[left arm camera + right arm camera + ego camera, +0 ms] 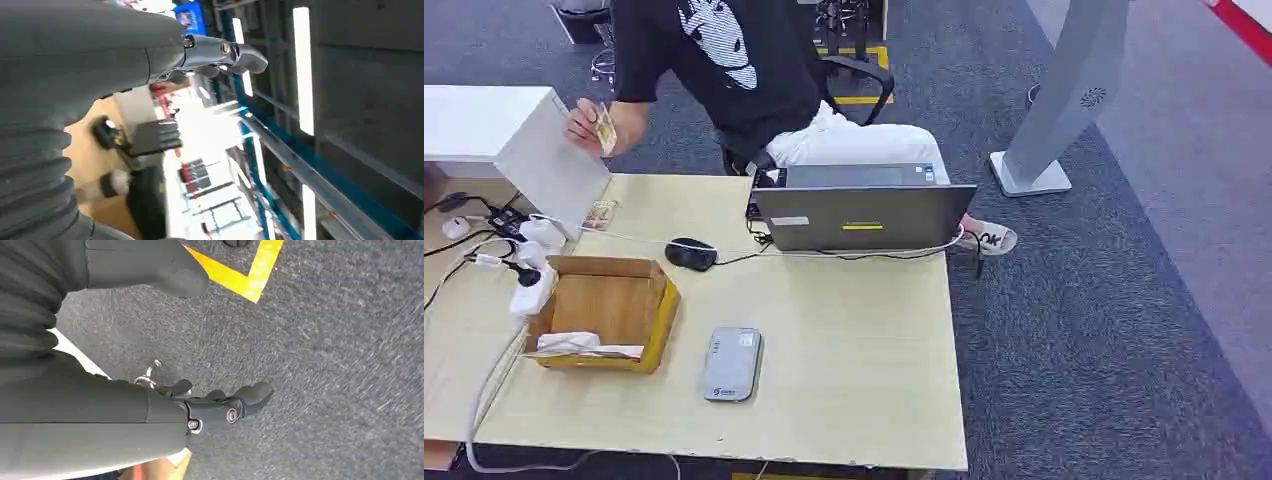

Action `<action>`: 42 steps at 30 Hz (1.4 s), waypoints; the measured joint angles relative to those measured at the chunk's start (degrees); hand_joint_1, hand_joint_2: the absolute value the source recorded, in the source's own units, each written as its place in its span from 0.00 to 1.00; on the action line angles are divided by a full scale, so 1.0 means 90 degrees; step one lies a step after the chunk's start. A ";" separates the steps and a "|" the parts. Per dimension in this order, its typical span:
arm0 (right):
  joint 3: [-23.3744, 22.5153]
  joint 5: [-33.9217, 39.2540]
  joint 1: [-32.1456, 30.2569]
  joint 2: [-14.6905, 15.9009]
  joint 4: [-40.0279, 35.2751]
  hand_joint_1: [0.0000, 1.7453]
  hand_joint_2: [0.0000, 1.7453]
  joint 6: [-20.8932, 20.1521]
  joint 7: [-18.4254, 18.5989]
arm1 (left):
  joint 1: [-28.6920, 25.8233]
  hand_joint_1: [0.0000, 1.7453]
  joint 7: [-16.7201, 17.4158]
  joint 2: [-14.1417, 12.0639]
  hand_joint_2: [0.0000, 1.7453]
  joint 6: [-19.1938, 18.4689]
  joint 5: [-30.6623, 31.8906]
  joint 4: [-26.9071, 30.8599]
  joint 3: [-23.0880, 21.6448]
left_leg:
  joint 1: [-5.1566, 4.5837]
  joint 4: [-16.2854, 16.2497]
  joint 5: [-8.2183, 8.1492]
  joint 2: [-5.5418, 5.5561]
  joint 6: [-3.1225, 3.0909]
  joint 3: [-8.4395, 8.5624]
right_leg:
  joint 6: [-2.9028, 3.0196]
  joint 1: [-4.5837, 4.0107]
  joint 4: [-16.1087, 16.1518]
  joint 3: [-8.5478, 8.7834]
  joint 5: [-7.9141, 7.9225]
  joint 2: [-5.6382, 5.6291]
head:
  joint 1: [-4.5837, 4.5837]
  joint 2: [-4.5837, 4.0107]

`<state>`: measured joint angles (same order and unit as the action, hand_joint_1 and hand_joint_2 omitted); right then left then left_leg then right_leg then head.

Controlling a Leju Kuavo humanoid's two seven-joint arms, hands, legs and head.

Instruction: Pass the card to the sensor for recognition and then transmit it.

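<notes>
Cardboard box (604, 300) holds white tissue (584, 344) (beside sensor (732, 363)).

A grey flat sensor (732, 364) lies on the table's near part, while a yellowish card (606, 130) is held above the far-left corner.

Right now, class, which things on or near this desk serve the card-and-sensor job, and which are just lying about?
Part of the job:
card, held by the person's hand
grey sensor on the desk
robot's left hand and right hand, both holding nothing

Just lying about:
laptop
mouse
cardboard box
power strip
</notes>
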<state>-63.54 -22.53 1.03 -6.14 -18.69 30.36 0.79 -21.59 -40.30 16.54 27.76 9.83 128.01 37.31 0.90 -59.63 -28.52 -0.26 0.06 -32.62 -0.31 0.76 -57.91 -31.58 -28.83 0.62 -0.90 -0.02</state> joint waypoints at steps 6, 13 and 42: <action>-0.0063 -0.0277 0.0080 0.0002 0.0082 0.00 1.00 -0.0187 0.0167 | 0.0758 0.00 0.1142 -0.0943 1.00 -0.0320 0.1413 -0.0273 -0.0845 | 0.0004 0.0001 0.0014 0.0010 0.0007 0.0002 | 0.0004 -0.0001 -0.0002 0.0000 0.0001 0.0012 | 0.0000 0.0000; -0.0088 -0.0508 0.0148 0.0041 0.0165 0.00 1.00 -0.0452 0.0275 | 0.2273 0.00 0.2405 -0.1911 1.00 -0.0612 0.2617 -0.1968 -0.2017 | 0.0005 0.0001 0.0034 0.0007 0.0008 0.0000 | 0.0008 -0.0003 -0.0005 0.0005 0.0033 0.0006 | -0.0002 0.0000; -0.0058 -0.1074 0.0220 0.0129 0.0367 0.00 1.00 -0.0870 0.0367 | 0.4213 1.00 0.3225 -0.2272 1.00 -0.0707 0.3719 -0.5257 -0.3847 | -0.0002 -0.0006 0.0045 -0.0012 0.0004 -0.0028 | -0.0002 0.0001 -0.0004 -0.0023 0.0042 -0.0020 | 0.0000 0.0000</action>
<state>-64.06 -32.20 3.01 -4.98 -15.39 22.53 4.09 16.32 -11.28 -3.91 21.40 43.30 80.70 2.69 0.88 -59.68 -28.12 -0.37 0.10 -32.87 -0.33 0.77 -57.95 -31.79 -28.45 0.44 -0.90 -0.02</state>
